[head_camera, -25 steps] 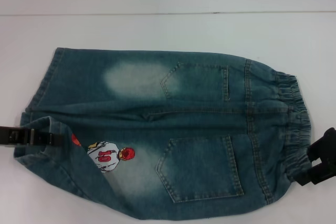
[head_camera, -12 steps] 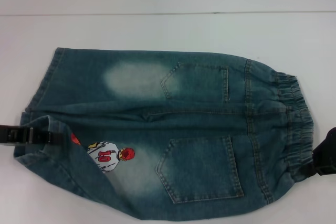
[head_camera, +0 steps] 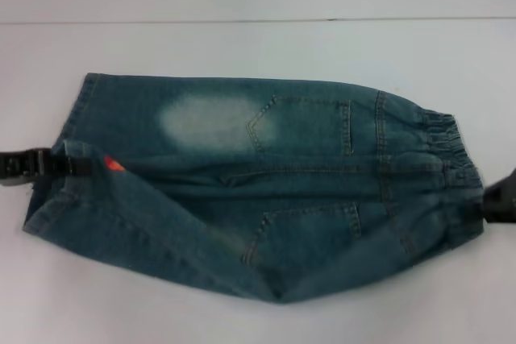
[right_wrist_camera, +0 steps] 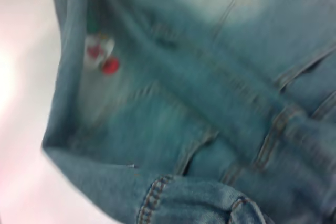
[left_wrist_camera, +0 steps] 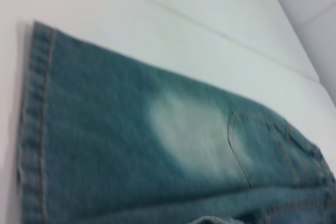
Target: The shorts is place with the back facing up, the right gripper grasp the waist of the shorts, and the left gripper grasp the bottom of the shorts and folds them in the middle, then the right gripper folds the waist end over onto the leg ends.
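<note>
Lengthwise fold in progress: near half lifted.

My right gripper (head_camera: pixel 493 207) clenches the waist of the shorts (head_camera: pixel 451 168); my left gripper (head_camera: pixel 40 163) clenches the bottom of the shorts (head_camera: pixel 68 151). The faded blue-green denim shorts (head_camera: pixel 242 191) lie mid-table (head_camera: pixel 258 46). Next, I judge, carry the near edge onto the far edge.

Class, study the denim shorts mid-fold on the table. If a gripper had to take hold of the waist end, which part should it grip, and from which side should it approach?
Grip the gathered elastic waistband at its outer edge, coming in from the robot's right. The shorts lie lengthwise with that end on the right, and the bunched band likely gives a thick ridge to pinch. The right gripper sits there already; the left gripper is at the leg hem end.
</note>
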Robot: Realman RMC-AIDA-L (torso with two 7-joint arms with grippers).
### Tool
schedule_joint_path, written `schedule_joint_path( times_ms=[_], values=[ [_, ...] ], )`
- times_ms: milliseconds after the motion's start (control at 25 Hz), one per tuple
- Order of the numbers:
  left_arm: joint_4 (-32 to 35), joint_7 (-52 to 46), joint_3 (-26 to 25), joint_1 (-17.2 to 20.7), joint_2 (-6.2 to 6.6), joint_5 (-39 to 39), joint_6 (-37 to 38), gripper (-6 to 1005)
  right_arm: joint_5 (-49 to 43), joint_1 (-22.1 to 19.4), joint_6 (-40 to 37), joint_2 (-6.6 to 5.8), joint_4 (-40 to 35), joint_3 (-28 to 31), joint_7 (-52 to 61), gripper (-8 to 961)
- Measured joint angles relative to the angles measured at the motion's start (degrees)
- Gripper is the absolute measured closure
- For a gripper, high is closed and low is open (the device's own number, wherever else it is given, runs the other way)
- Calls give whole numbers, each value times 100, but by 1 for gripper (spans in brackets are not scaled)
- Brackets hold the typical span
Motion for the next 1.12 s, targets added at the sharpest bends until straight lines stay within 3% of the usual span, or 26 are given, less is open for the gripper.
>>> schedule_joint_path(
  times_ms=[280, 440, 760, 1120],
  values=[
    [-27, -98, -13, -24, -25, -352, -762, 980, 1189, -324, 868, -221, 799, 540, -112, 882],
    [-84, -97, -15, -38, -40, -525, -1040, 980, 1931, -470, 1231, -273, 1139, 658, -342, 873],
    [-264, 60, 35, -99, -47, -758, -1834, 979, 2885, -531, 1830, -165, 1661, 769, -939, 856],
    [-388, 407, 83, -294, -134, -1068, -2561, 959, 3058, -320, 2889, 132, 1806, 730, -1394, 838]
  ],
)
